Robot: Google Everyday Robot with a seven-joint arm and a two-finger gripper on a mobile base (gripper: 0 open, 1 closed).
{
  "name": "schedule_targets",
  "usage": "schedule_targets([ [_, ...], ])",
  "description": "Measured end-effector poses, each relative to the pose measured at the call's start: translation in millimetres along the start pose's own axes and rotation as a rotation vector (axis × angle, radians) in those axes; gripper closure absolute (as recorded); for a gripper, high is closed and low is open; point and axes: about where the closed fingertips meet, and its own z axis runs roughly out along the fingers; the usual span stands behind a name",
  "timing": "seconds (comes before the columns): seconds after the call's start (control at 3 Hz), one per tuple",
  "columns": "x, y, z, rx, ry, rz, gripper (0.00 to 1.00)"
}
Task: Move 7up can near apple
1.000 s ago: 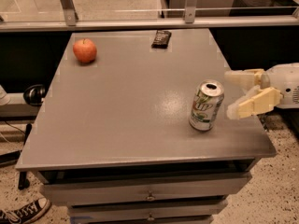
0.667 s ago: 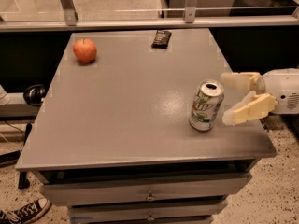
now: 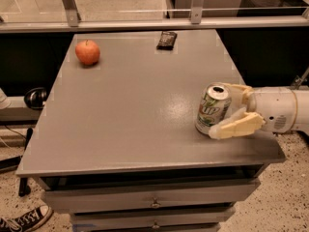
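straddling 7up can [image 3: 212,109]: spread fingers [image 3: 236,125], table [image 3: 135,120] right side

Likely a robot lab: a grey metal worktop [image 3: 125,120] over drawers [image 3: 120,199], speckled floor [image 3: 289,197], railed glass partition [image 3: 120,6], and a white robot gripper [image 3: 223,109] at the worktop's right edge.

The can [image 3: 210,111] is thin metal, with a bare, shiny silver top and a glossy printed white-and-green wall. The gripper [image 3: 224,109], right at the can, looks like matt cream plastic. The arm [image 3: 282,110] behind it is smooth white plastic with a slight sheen. The table [image 3: 130,110] under the can is smooth, grey and semi-gloss. Well apart from the can, the apple [image 3: 87,52] has smooth, waxy skin, and the packet [image 3: 166,39] looks dark and faintly glossy.
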Motion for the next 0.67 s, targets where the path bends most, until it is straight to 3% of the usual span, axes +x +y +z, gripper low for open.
schedule_targets([
  [0.67,0.3,-1.9,13.5,0.037,-0.030,-0.057,0.59],
])
